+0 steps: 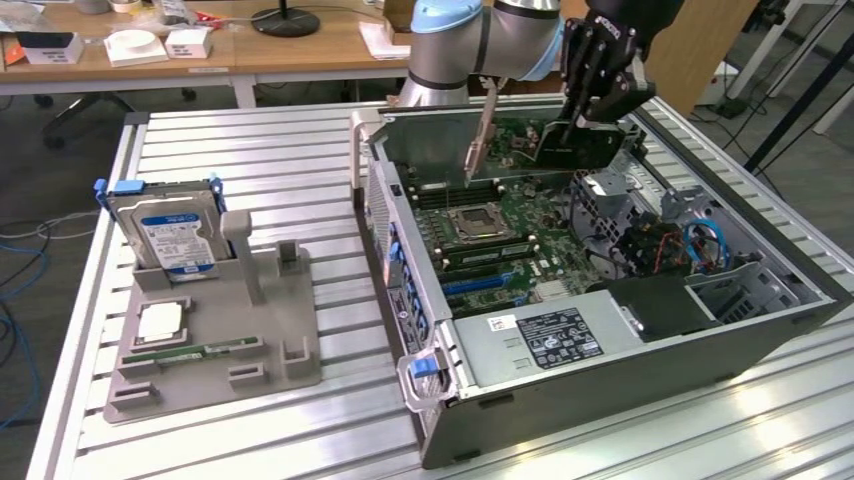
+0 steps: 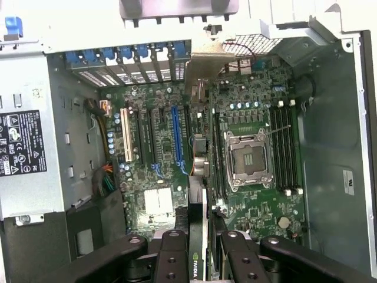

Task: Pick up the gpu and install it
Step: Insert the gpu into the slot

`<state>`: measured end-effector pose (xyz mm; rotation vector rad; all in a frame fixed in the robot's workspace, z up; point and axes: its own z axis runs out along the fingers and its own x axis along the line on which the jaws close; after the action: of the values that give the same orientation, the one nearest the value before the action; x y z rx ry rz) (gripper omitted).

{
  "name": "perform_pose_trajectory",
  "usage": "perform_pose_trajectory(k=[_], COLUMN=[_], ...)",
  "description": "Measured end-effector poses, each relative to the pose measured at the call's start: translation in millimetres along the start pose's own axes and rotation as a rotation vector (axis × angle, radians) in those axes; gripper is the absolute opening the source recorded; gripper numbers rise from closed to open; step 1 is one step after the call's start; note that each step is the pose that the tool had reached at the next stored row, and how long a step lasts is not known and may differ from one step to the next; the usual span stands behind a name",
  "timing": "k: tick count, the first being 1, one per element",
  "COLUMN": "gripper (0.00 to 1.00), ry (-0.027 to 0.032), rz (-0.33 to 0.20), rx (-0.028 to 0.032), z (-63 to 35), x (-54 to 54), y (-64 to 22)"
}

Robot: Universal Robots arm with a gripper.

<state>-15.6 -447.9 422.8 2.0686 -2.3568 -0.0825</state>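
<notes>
The name NVIDIA, beside a small logo mark, can be read on the dark edge of the gpu [image 2: 200, 236] in the wrist view. A black label [image 2: 20, 141] on the silver power supply [image 2: 41, 82] carries rows of white certification symbols and fine print too small to make out. In the exterior view a small white sticker [image 1: 501, 322] sits just beside that label, and it is illegible. The hard drive [image 1: 167, 235], at the exterior view's left, bears a blue-and-white label with unreadable print. So does a pale wall sticker [image 2: 347, 183] inside the computer case [image 2: 330, 118].
</notes>
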Motion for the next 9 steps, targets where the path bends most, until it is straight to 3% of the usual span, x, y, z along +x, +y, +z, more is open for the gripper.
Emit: perform_pose_trajectory(k=[9], gripper=[0.26], ry=[0.0], rz=[0.0], rx=[0.0], z=[1.8], x=[-0.3], y=[-0.6])
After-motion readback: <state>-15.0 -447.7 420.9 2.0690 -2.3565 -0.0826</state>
